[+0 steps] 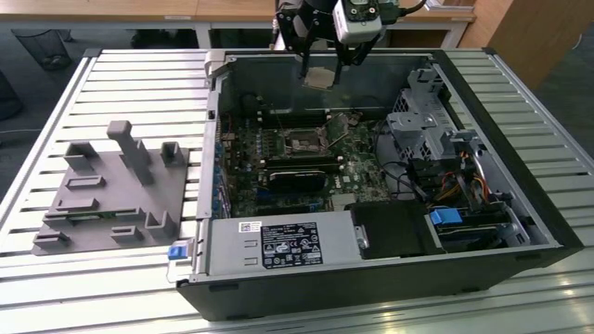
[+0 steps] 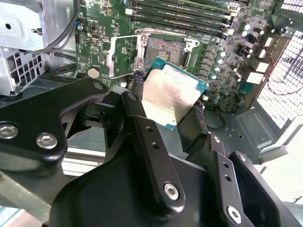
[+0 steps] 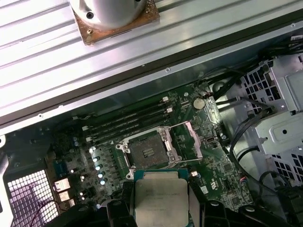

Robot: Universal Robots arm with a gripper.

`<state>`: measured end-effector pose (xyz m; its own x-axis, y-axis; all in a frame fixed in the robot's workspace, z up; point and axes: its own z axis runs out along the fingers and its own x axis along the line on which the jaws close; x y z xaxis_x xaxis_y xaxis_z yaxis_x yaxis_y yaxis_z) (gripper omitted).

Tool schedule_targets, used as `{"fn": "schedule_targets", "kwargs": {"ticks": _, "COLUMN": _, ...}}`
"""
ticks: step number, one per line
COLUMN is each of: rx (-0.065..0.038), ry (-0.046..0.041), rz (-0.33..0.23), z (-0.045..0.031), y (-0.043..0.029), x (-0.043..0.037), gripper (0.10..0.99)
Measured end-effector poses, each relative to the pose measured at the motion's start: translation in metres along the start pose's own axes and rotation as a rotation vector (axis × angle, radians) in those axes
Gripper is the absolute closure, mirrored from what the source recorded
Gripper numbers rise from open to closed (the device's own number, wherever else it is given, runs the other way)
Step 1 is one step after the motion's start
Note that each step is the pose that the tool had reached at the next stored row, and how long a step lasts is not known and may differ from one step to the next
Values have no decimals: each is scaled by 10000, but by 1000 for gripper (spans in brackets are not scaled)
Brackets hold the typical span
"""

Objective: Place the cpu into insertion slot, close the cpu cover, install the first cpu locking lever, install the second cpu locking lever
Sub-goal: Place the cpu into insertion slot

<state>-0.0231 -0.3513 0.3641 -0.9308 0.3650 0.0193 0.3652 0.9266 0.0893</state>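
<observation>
Gripper [image 1: 322, 74]: you have it clamped on two opposite edges of the cpu [image 2: 171, 97].
Cpu: in the air over the board [image 3: 215, 163], clear of the slot [image 3: 147, 152]; metal top up, edges turned slightly against the slot's.
Cover [image 3: 186, 141]: open beside slot.

gripper [image 2: 168, 93] matte black, jointed links | silver screw heads | fingers [image 2: 142, 125] slim, small drilled holes

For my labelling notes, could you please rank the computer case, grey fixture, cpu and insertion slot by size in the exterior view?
1. computer case
2. grey fixture
3. cpu and insertion slot: alike, unranked
</observation>
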Motion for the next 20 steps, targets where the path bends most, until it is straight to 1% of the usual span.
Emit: {"fn": "schedule_targets", "kwargs": {"ticks": 20, "rx": -16, "ry": -73, "rz": 817, "z": 3, "y": 0, "x": 0, "gripper": 541}}
